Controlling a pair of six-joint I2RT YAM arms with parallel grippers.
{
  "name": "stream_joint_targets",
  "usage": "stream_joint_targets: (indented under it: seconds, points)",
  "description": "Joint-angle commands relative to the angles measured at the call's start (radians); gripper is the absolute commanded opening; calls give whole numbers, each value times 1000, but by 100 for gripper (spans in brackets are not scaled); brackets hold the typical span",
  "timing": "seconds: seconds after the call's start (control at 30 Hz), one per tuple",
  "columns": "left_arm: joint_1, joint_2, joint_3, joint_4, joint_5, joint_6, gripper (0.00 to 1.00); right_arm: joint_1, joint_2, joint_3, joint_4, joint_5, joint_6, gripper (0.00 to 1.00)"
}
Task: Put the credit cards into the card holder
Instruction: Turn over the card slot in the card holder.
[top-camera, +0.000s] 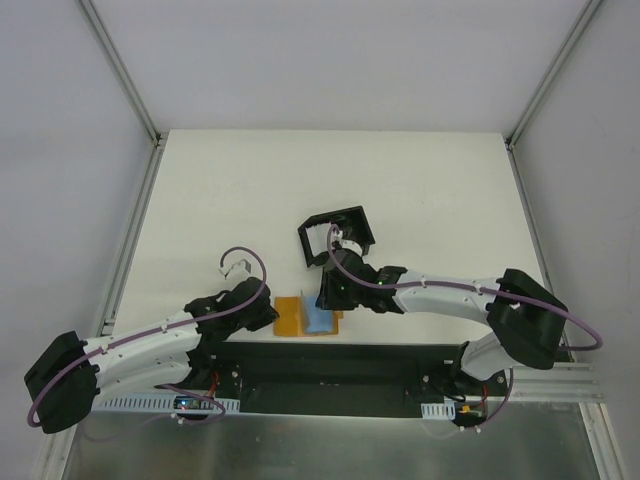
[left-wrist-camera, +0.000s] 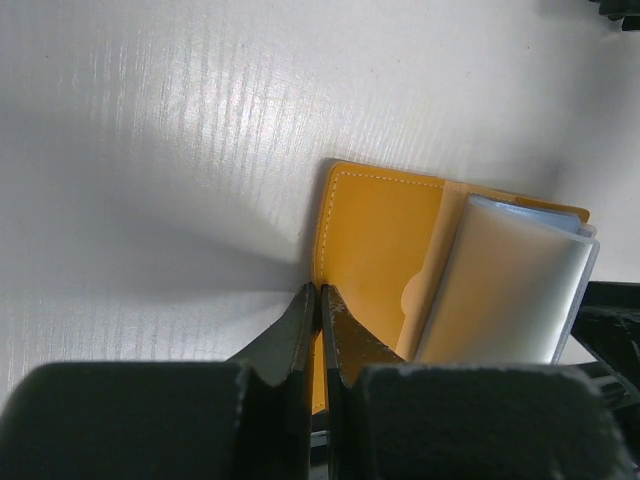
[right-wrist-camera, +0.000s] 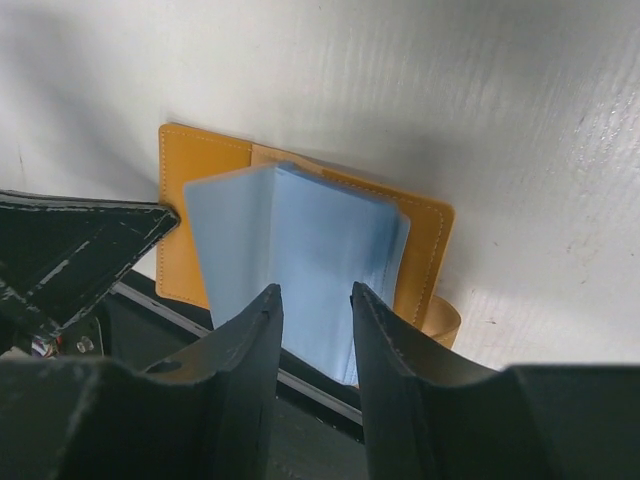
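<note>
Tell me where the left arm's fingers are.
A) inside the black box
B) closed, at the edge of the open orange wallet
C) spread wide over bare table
B: the left wrist view shows the left fingers closed together, their tips at the left flap of the orange wallet.

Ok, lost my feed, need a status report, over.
Left claw shut at wallet edge. Right claw open over its blue sleeves. Black box just beyond.
</note>
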Motion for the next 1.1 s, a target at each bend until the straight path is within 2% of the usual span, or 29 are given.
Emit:
stream_joint_targets:
  seconds: [0.0,0.8,1.07]
  points:
    - [5,-17,5,-32,-26,-6,0,1,22,-14,56,-32,39,37]
    - [6,-23,-6,-31,-28,-10,0,1,37,-31,-47,11,50,40]
    - [5,-9,2,-29,-25,-6,0,4,60,-31,50,-58,41,40]
